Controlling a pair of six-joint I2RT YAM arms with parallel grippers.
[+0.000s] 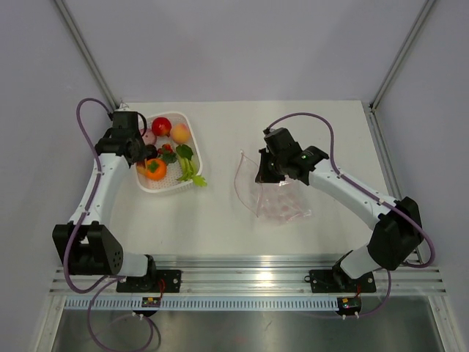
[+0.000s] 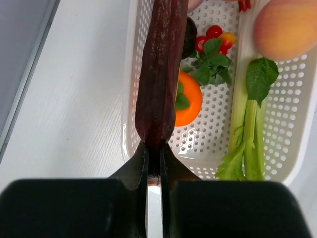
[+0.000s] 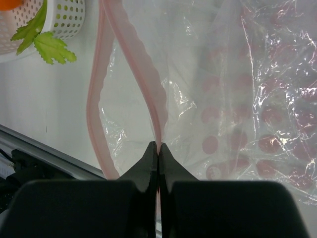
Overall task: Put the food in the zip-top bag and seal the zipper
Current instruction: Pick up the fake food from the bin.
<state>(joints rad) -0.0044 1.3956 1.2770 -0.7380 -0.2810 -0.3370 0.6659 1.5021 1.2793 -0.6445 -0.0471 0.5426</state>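
Note:
My left gripper (image 2: 153, 148) is shut on the end of the dark purple eggplant (image 2: 158, 74), which reaches out over the white basket's rim. In the top view this gripper (image 1: 141, 152) is at the basket's left side. An orange (image 2: 190, 99), a peach (image 2: 285, 27) and the celery stalk (image 2: 247, 139) lie in the basket; a red tomato (image 1: 162, 126) and a purple onion (image 1: 149, 136) are at its far end. My right gripper (image 3: 158, 146) is shut on one pink lip of the zipper (image 3: 143, 64), holding the clear zip-top bag (image 1: 277, 199) open towards the basket.
The white slotted basket (image 2: 208, 148) stands at the table's left (image 1: 176, 187), with celery leaves hanging over its near right corner (image 3: 49, 47). The bag's other lip (image 3: 96, 99) lies on the table. A metal rail (image 1: 249, 265) runs along the near edge.

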